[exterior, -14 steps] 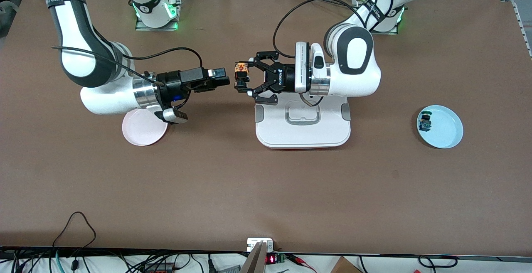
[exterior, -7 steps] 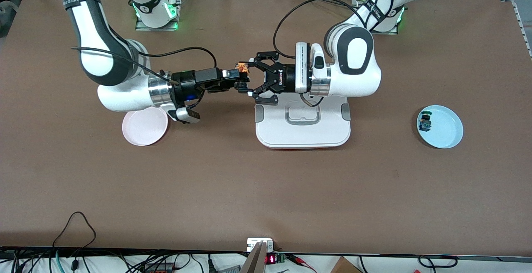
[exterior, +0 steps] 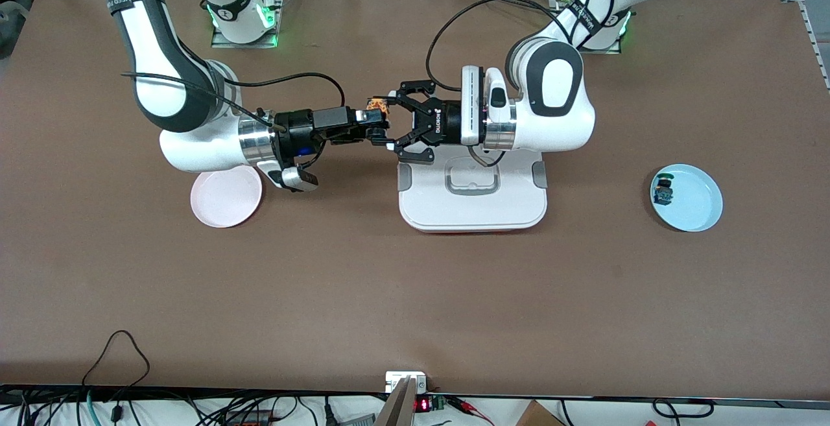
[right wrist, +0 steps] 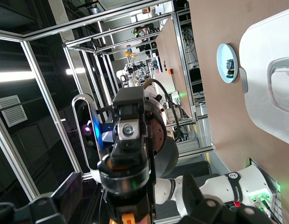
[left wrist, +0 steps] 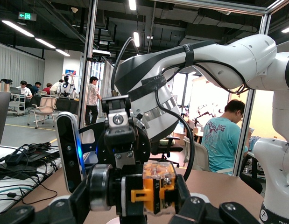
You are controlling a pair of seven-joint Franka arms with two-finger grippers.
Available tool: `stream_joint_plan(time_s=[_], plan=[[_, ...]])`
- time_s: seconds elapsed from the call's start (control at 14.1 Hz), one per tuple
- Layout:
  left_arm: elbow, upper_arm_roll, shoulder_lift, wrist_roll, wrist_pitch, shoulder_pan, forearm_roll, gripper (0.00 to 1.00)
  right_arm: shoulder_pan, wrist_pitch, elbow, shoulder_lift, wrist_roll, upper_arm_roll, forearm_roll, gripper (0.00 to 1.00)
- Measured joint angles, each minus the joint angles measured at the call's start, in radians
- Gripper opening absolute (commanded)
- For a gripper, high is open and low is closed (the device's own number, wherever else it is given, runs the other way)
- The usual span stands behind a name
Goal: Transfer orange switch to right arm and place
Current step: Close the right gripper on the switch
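The orange switch (exterior: 375, 115), a small black cylinder with an orange block at one end, hangs in the air over the bare table beside the white board's corner. My left gripper (exterior: 388, 122) is shut on it, and the left wrist view shows the orange switch (left wrist: 156, 189) pinched between the linkage fingers (left wrist: 193, 205). My right gripper (exterior: 369, 125) faces it from the right arm's end. It is open, one slim finger on each side of the switch's black body (right wrist: 128, 179) with gaps showing in the right wrist view. The right gripper (right wrist: 130, 205) fills the bottom of that view.
A white board (exterior: 473, 212) lies under the left wrist. A pink plate (exterior: 220, 204) sits below the right wrist. Toward the left arm's end a light blue plate (exterior: 699, 209) holds a small blue and green switch (exterior: 663, 190).
My right arm has reached toward the left gripper, bringing its fingers from well short of the switch to either side of it. The left arm and the switch have stayed put.
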Motion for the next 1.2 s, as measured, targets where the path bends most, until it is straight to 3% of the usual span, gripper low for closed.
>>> stream_joint_plan(time_s=[0.14, 0.28, 0.35, 0.71, 0.78, 0.85, 0.92, 1.2], plan=[[0.001, 0.000, 0.000, 0.000, 0.000, 0.000, 0.000, 0.00, 0.000, 0.000, -0.003, 0.001, -0.020, -0.001, 0.000, 0.30], [-0.001, 0.000, 0.000, 0.000, 0.001, 0.001, 0.000, 0.00, -0.001, -0.002, -0.011, 0.002, -0.057, -0.001, 0.005, 0.05], [-0.004, 0.001, 0.001, 0.000, 0.003, 0.001, 0.000, 0.00, -0.002, -0.004, -0.012, 0.001, -0.063, -0.001, 0.010, 0.00], [-0.001, -0.001, 0.001, -0.001, 0.002, 0.000, -0.005, 0.00, -0.004, -0.006, -0.012, -0.008, -0.079, -0.002, 0.012, 0.00], [-0.001, -0.001, 0.001, -0.001, 0.002, 0.000, -0.005, 0.07, -0.004, -0.006, -0.012, -0.008, -0.079, -0.002, 0.012, 0.00], [-0.001, -0.001, 0.001, -0.001, 0.002, 0.000, -0.005, 0.72, -0.004, -0.006, -0.012, -0.008, -0.079, -0.002, 0.012, 0.00], [-0.001, -0.001, 0.001, -0.001, 0.002, 0.000, -0.005, 0.99, -0.004, -0.006, -0.012, -0.008, -0.079, -0.002, 0.012, 0.00], [0.005, -0.001, 0.000, 0.000, 0.002, 0.001, -0.005, 1.00, -0.005, -0.006, -0.017, -0.008, -0.080, -0.005, 0.012, 0.00]])
